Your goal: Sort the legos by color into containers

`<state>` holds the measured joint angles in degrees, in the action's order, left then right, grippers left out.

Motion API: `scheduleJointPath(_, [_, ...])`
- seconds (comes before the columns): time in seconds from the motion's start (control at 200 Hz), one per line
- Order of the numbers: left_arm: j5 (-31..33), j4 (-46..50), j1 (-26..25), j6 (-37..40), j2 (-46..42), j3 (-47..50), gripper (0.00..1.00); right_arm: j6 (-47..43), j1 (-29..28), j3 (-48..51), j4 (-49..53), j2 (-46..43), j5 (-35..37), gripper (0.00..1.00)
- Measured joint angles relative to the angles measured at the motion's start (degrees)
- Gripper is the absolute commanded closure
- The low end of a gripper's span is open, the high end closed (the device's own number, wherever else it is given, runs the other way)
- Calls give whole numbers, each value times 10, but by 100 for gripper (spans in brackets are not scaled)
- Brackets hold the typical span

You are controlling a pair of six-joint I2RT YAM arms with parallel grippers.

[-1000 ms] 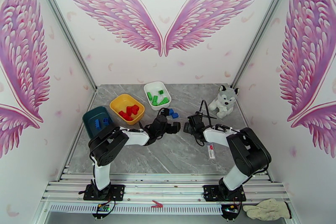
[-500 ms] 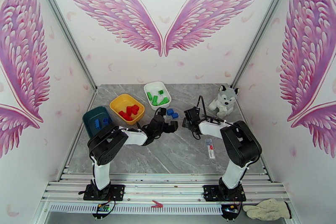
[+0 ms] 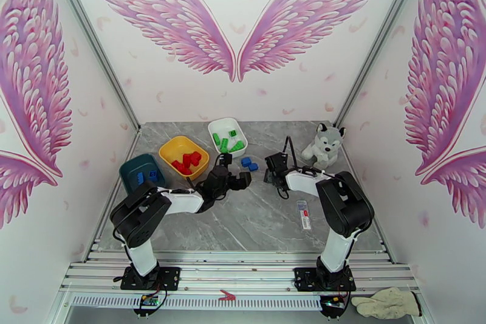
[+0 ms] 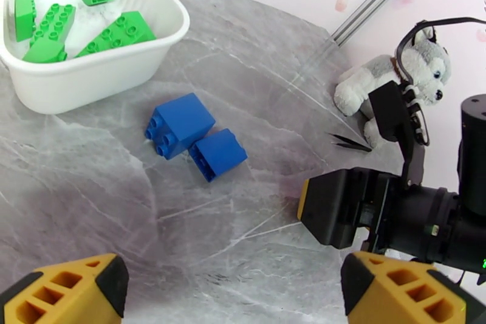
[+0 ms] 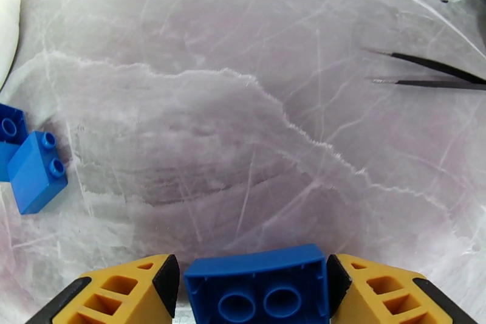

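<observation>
The right hand [image 3: 271, 174] is clamped on a blue brick [image 5: 261, 282], with its yellow fingers [image 5: 121, 295] squeezing the brick's two ends just above the desk [image 5: 243, 106]. The left hand [image 4: 234, 295] is spread wide and carries nothing. It is low and aimed at two loose blue bricks [image 4: 180, 124] that touch each other on the desk, just beside the white dish [image 4: 91, 85] of green bricks [image 4: 115, 27]. Blue seems meant for the teal dish [image 3: 129, 168], which sits at the far left, well apart from the right arm. So the right hand's hold near the middle looks like a carry toward the left arm's side, while the open left hand reads as lined up for its own pick. The top view lays out the sorting, with red bricks [image 3: 187, 161] in the yellow dish [image 3: 170, 148], then the white and teal dishes, but it is too small to judge either grip. The wrist views settle that. The left wrist view also shows the husky [image 4: 395, 73] and black tweezers [image 4: 349, 140] behind the right hand, both clear of the bricks
</observation>
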<state>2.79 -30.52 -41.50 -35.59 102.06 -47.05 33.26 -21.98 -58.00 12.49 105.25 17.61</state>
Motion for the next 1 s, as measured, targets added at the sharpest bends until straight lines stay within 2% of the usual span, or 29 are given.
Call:
scheduleJointPath(0.175, [2,-1,2,0,-28,21,2,-5,2,-10,2,5,0,48])
scheduleJointPath(0.355, [13,3,10,2,-75,41,1,-12,2,-13,2,7,-2,52])
scheduleJointPath(0.56, [29,26,41,9,-174,83,1,-16,1,-11,-10,6,-21,55])
scheduleJointPath(0.8, [75,118,107,28,-327,114,1,-12,-36,-2,-54,-1,-123,57])
scheduleJointPath(1.0, [95,189,218,27,-419,151,1,11,-99,-26,-97,11,-238,57])
